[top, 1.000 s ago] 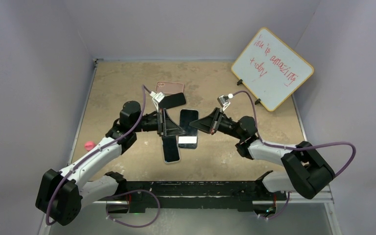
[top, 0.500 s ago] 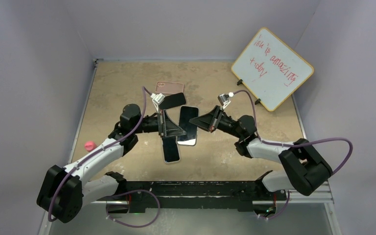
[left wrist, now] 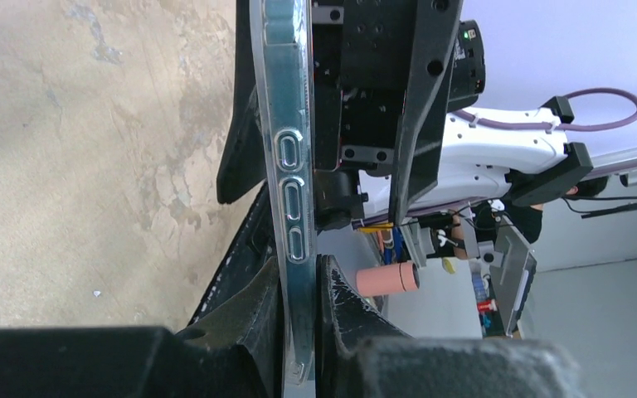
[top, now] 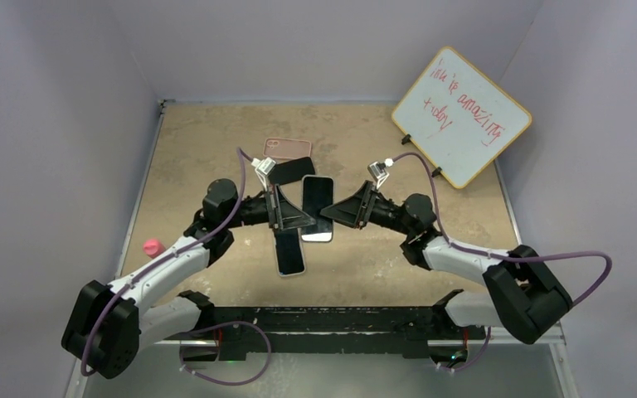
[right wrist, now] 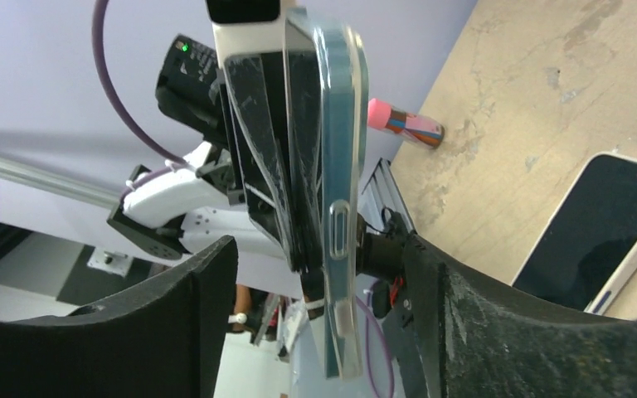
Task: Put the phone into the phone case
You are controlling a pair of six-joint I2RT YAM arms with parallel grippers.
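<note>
We look down on a tan, mottled table (top: 191, 141), with a whiteboard (top: 462, 116) bearing red handwriting propped at its far right corner. The left arm (top: 166, 265) and the right arm (top: 464, 253) both reach inward from the near edge and meet over the middle of the table. There the phone (top: 318, 203) is held off the surface between them, its dark screen facing up. From the right wrist we see it edge-on, lying against a clear phone case (left wrist: 286, 124) on the side nearer the table. We cannot tell whether it is fully seated. The left gripper (left wrist: 299, 286) is pinched narrowly on the case's edge, just below the three button cut-outs. The right gripper (right wrist: 322, 249) is spread wide, one finger on each side of the phone and case, with a gap visible on both sides. A second phone (top: 290, 251) lies flat on the table just beside and nearer than the held one, screen up. A pink slab (top: 288, 148), phone or case we cannot tell, lies farther back. A black slab (top: 292, 170) sits between it and the held phone. A small pink cylinder (top: 152, 247) rests near the table's left edge, well apart from the rest.
</note>
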